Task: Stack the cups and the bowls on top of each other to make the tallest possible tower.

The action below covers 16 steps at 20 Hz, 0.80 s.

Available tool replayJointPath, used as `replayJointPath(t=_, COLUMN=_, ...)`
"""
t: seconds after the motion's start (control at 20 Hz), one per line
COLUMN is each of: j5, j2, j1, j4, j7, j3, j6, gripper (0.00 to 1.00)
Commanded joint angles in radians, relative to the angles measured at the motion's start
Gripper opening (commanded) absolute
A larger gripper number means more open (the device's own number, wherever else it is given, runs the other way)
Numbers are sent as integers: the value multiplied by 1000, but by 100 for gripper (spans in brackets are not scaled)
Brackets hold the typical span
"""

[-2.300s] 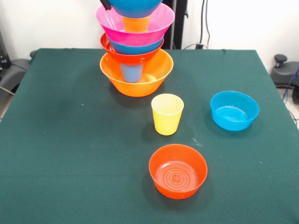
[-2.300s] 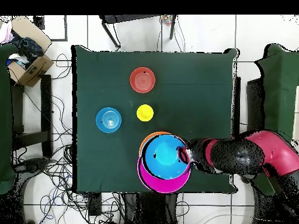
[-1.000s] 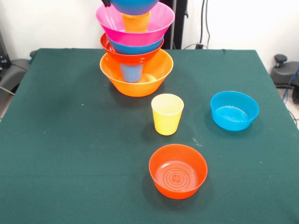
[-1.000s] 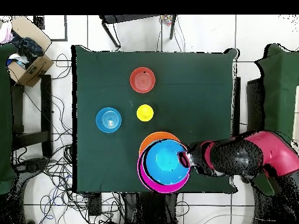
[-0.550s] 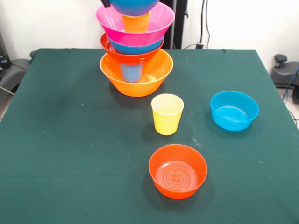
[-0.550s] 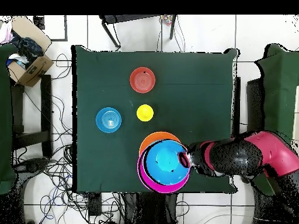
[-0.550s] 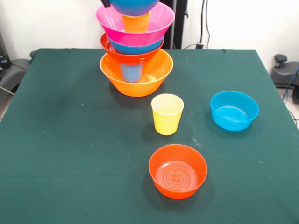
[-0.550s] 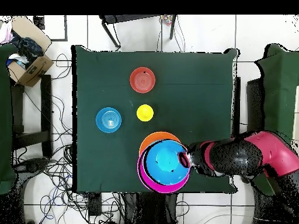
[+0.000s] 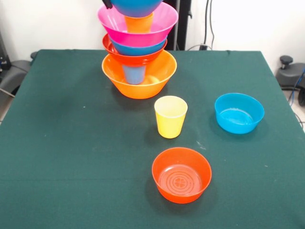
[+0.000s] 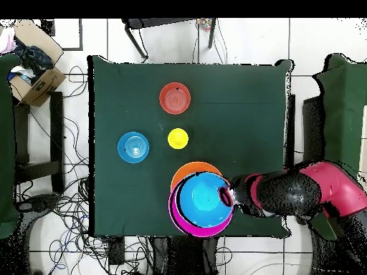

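The tower (image 9: 138, 52) stands at the table's far side. From the bottom it holds a big orange bowl (image 9: 138, 78), a blue cup (image 9: 134, 74), a red-orange bowl (image 9: 136, 59), a blue bowl (image 9: 138, 48), a big pink bowl (image 9: 138, 26) and an orange cup (image 9: 139, 23). A second blue bowl (image 9: 137, 5) is at the very top, cut off by the picture's edge. My gripper (image 10: 228, 197) is at this top bowl's (image 10: 203, 199) rim and seems shut on it. A yellow cup (image 9: 170, 117), a small blue bowl (image 9: 238, 113) and a red-orange bowl (image 9: 181, 175) stand loose.
The green table (image 9: 71, 143) reaches the bottom picture edge in the front view. From overhead, my arm (image 10: 294, 192) comes in from the right over the table's edge. A cardboard box (image 10: 32, 71) and cables lie on the floor to the left.
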Motion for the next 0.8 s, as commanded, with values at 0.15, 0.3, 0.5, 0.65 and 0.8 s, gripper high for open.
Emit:
replayJointPath(t=0.15, j5=-84, j2=43, j1=45, j4=43, j7=-282, j3=-84, j6=53, gripper=0)
replayJointPath(t=0.3, j5=-85, j2=43, j1=46, j4=43, j7=-276, j3=-84, j6=55, gripper=0)
replayJointPath(t=0.5, j5=-87, j2=45, j1=48, j4=42, j7=-272, j3=-83, j6=57, gripper=0)
replayJointPath(t=0.65, j5=-92, j2=49, j1=51, j4=43, j7=-270, j3=-85, j6=54, gripper=0)
replayJointPath(t=0.8, j5=-93, j2=50, j1=49, j4=46, j7=-269, j3=-84, j6=54, gripper=0)
